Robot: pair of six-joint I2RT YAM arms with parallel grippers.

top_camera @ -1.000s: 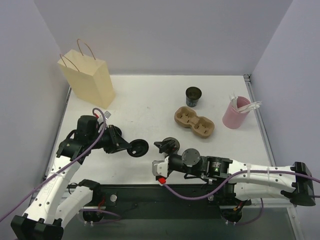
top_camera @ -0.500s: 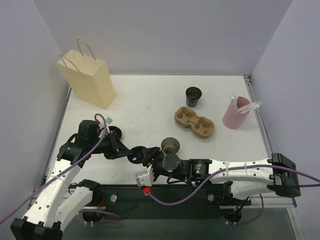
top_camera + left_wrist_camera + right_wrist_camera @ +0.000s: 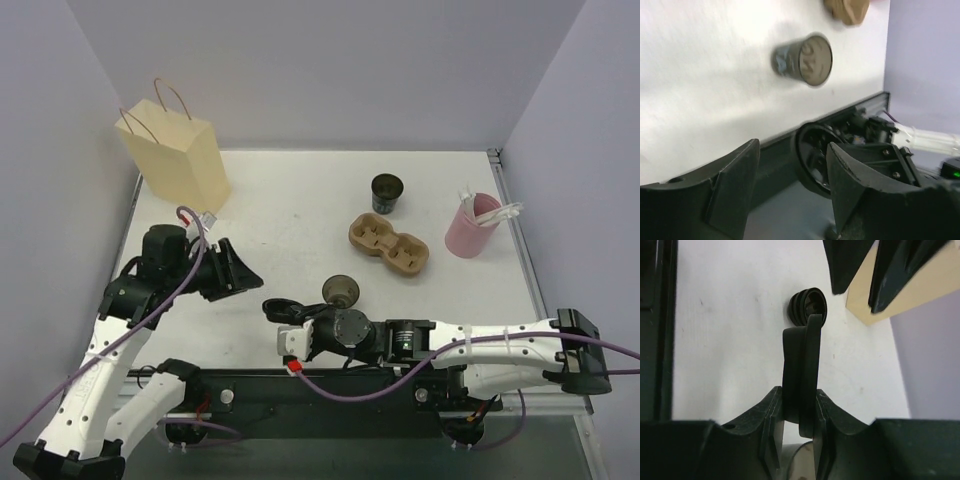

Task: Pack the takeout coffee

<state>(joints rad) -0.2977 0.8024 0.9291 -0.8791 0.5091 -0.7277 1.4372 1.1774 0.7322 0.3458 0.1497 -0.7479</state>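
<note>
The right claw (image 3: 799, 407) is clenched edge-on around a black lid (image 3: 801, 365); the left claw (image 3: 238, 272) hangs released, empty. Just beyond, the uncapped cup (image 3: 341, 290) stands on the surface (image 3: 290, 210). The lid likely needs turning flat and centring over the rim before pressing.

readable text: none in any view | dark paper coffee cup (image 3: 802, 59): pale print on its wall, too blurred to read
</note>
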